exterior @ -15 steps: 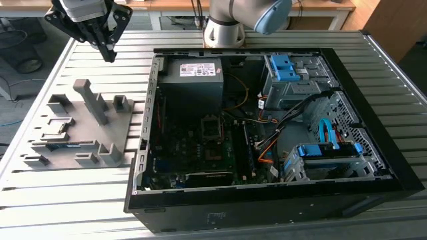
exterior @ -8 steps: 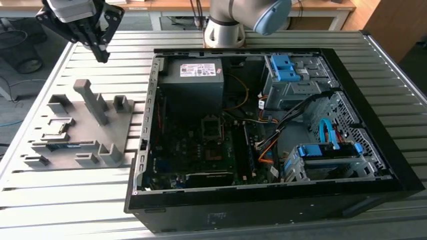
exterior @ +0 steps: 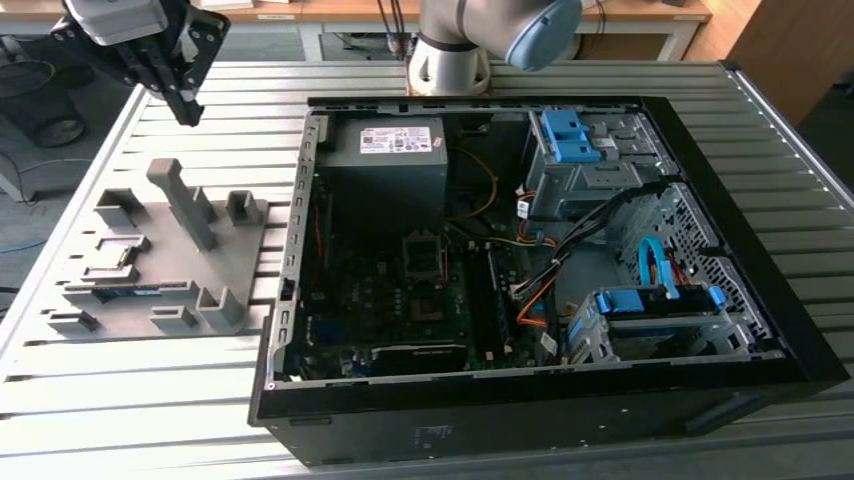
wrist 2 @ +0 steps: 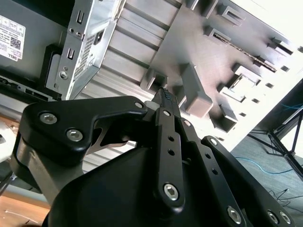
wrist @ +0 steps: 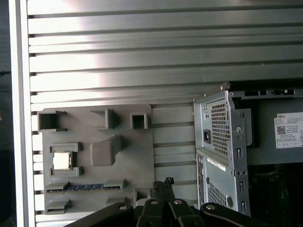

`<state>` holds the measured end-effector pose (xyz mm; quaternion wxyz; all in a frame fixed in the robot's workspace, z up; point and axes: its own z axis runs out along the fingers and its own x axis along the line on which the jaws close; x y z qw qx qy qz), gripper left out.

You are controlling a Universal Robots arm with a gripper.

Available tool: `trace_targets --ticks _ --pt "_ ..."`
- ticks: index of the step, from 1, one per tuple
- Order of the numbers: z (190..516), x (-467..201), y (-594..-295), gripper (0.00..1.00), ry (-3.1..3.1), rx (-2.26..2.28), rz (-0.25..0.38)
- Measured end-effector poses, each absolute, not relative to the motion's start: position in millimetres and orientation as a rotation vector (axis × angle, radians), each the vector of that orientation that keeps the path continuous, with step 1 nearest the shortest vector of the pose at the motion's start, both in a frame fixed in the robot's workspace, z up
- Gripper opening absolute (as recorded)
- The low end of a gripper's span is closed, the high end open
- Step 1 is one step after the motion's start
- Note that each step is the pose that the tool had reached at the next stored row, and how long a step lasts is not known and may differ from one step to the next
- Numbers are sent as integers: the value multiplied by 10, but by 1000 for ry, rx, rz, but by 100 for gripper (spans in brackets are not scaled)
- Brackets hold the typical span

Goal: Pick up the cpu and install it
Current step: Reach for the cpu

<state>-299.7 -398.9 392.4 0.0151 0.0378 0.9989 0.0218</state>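
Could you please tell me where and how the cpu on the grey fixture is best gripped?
I'd take the cpu by two opposite edges, coming straight down from above: it lies flat, face up, in a walled pocket of the grey fixture.

On my feed the grey holder plate (wrist: 142, 142) lies flat on the slatted counter (wrist: 142, 47). The cpu (wrist: 62, 161) sits face up in a square pocket of that plate, along the plate's edge farthest from the open computer case (wrist: 222, 142). A long narrow memory stick (wrist: 85, 187) rests in the plate's slot just beside that pocket, and a raised grey block (wrist: 106, 150) stands near the plate's middle. I see the gripper (wrist: 164, 183), fingers drawn together, by the plate's corner on the case side, and the case stands just beside the plate.
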Motion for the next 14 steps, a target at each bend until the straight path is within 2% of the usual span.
trace_targets --ticks 14 --pt "3922 -3238 -3989 10 3108 118 68"
